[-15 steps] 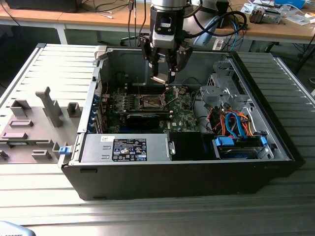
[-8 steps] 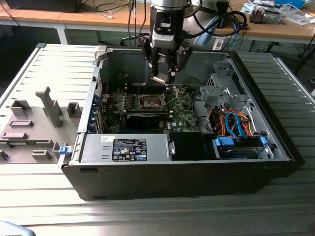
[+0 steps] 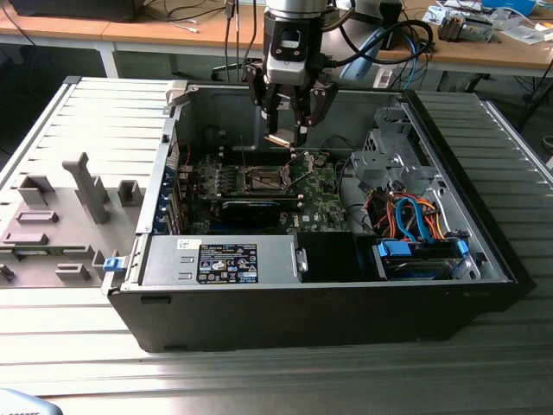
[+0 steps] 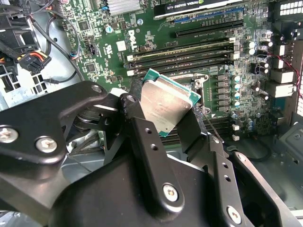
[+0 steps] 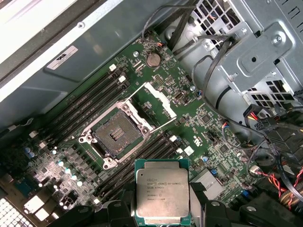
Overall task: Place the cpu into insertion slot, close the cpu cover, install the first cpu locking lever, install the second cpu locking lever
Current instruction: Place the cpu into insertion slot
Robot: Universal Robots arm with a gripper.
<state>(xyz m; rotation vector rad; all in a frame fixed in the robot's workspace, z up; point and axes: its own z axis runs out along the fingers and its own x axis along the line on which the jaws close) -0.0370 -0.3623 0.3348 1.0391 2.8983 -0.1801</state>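
We are finding the cpu (image 5: pixel 162 191) hanging above the motherboard (image 5: pixel 203 130), short of the insertion slot (image 5: pixel 116 135) and not touching it. The cpu cover (image 5: pixel 164 100) is standing open beside the slot's right edge. In our judgement, the chip is needing squaring to the slot's edges, centring over it, then a level descent without pressing. The gripper (image 4: pixel 166 108) is clamping the chip: its fingers (image 4: pixel 138 124) are pressing two opposite edges, leaving the metal face uncovered.
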